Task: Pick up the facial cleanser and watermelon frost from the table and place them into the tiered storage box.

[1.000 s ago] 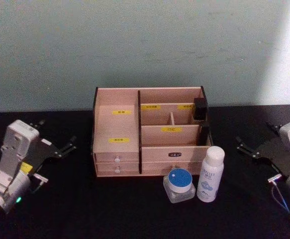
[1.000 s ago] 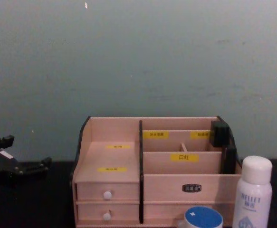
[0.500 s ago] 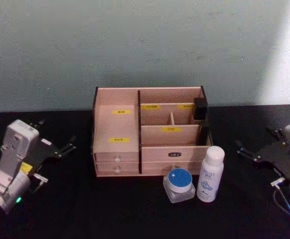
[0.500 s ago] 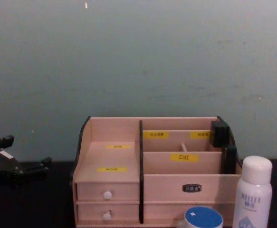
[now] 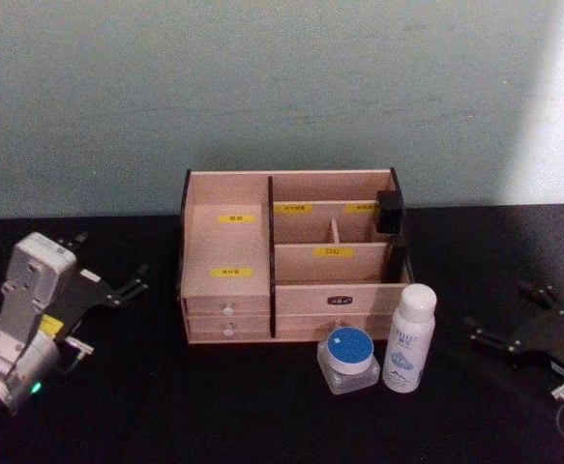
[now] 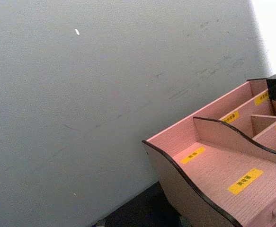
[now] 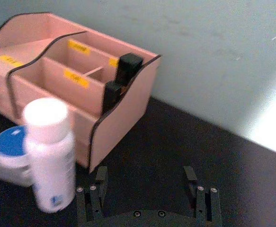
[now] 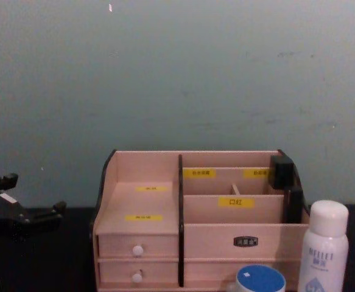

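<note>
1. Bare black table (image 5: 456, 387) lies open between my right gripper (image 5: 496, 306) and the white bottle (image 5: 409, 336).
2. A blue-lidded jar (image 5: 348, 359) crowds the bottle's left side.
3. The tiered storage box (image 5: 225, 253) stands close behind both.

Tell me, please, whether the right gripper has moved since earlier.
Yes. The right gripper has pulled back toward the robot, from level with the tiered storage box to level with the white bottle.

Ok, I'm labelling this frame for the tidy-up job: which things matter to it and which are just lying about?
Job: tiered storage box; white bottle and blue-lidded jar in front of it; right gripper, fingers open, at right; left gripper, open, at left.
Lying about: rear black block and front black block in the box's right-end compartments.
</note>
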`<act>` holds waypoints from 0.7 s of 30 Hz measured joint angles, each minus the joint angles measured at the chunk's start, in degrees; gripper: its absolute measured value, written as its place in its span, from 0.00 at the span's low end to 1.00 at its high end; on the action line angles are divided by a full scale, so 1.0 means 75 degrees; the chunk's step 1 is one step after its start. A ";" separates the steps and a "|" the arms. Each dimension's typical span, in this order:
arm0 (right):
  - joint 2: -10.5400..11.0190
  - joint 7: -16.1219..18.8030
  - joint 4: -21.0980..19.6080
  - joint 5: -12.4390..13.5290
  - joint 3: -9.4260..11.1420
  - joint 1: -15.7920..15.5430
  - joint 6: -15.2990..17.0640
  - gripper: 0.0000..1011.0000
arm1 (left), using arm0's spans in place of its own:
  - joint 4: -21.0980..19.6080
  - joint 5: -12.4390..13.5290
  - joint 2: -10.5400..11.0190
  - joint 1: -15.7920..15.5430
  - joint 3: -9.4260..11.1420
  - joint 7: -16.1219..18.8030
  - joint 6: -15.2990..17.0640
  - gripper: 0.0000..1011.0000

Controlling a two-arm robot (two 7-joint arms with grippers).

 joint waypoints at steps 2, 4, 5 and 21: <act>0.0124 0.0194 -0.0190 0.0135 0.0074 -0.0125 0.0219 0.99 | 0.0000 0.0000 0.0000 0.0000 0.0000 0.0000 0.0000 0.99; 0.0199 0.0341 -0.0303 0.0232 0.0115 -0.0200 0.0380 0.99 | 0.0000 0.0000 0.0000 0.0000 0.0000 0.0000 0.0000 0.99; 0.0269 0.0485 -0.0403 0.0298 0.0141 -0.0253 0.0510 0.99 | 0.0000 0.0000 0.0000 0.0000 0.0000 0.0000 0.0000 0.99; 0.0148 0.1605 -0.0673 0.0596 -0.0008 -0.0063 0.1476 0.99 | 0.0000 0.0000 0.0000 0.0000 0.0000 0.0000 0.0000 0.99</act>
